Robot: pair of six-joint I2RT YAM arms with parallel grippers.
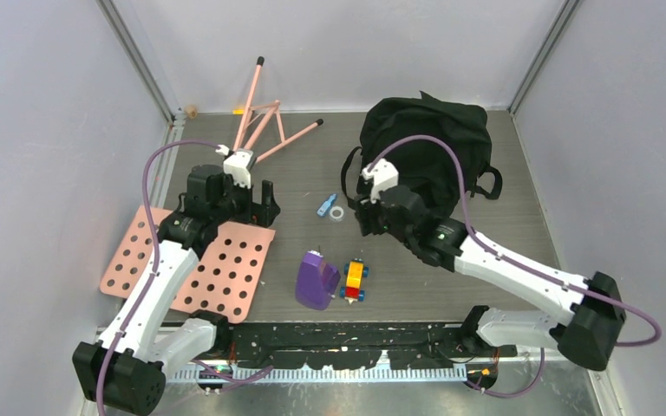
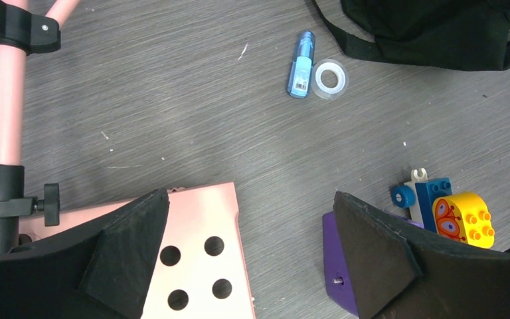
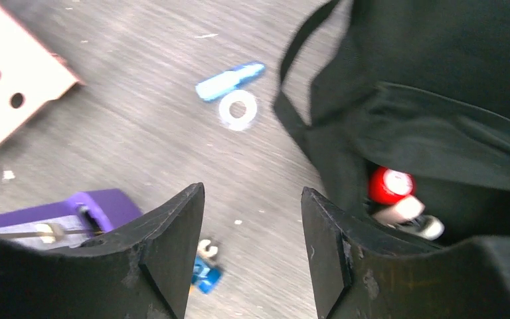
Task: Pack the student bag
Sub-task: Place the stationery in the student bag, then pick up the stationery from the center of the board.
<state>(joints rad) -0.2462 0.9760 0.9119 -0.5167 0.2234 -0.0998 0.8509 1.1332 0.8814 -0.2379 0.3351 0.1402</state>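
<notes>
Grey table below us: our right gripper (image 3: 252,199) hangs open, empty. The student bag (image 3: 438,86) sits just to its right, a red-capped item (image 3: 390,184) already inside. Ahead-left: blue tube (image 3: 229,81), tape ring (image 3: 238,108). Purple container (image 1: 316,282) and toy blocks (image 1: 355,281) aren't packed yet. Left gripper (image 2: 252,212) is also open, empty.

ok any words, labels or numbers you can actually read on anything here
No text can be read in any view.
blue tube: small white printed label, too small to read.
yellow toy block: an orange picture on its side, no letters.
student bag and purple container: no print visible.
</notes>
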